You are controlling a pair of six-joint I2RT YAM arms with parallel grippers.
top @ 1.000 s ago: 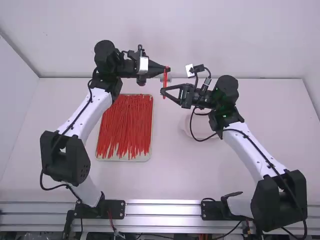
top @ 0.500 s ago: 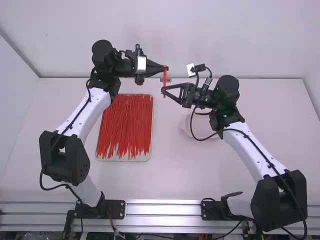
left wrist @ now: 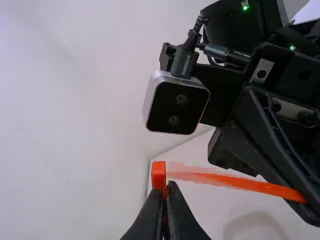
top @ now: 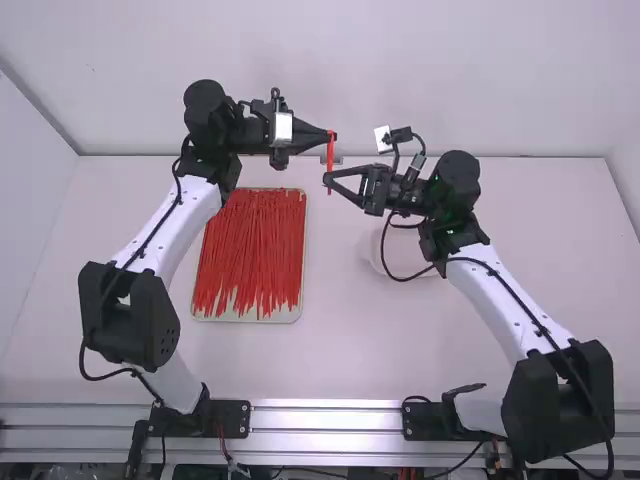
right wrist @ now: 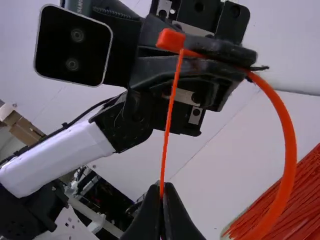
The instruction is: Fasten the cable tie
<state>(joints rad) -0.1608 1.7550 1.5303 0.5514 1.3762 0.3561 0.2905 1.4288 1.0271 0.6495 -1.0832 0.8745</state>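
A red cable tie (top: 329,152) hangs in the air between both grippers, above the table's far middle. My left gripper (top: 327,136) is shut on the tie's square head (left wrist: 158,174), and the strap (left wrist: 235,183) runs away from it. My right gripper (top: 328,180) sits just below, shut on the tie's thin tail (right wrist: 168,130). In the right wrist view the head (right wrist: 171,38) rests at the left gripper's fingertips (right wrist: 220,50), and the strap (right wrist: 286,145) bends round in a loop.
A beige tray (top: 297,316) holding many loose red cable ties (top: 250,255) lies on the table under the left arm. A white round object (top: 380,255) sits beneath the right arm. The back wall stands close behind the grippers.
The left gripper has stayed almost in place with the tie's head. The right gripper has hardly moved, still holding the tail.
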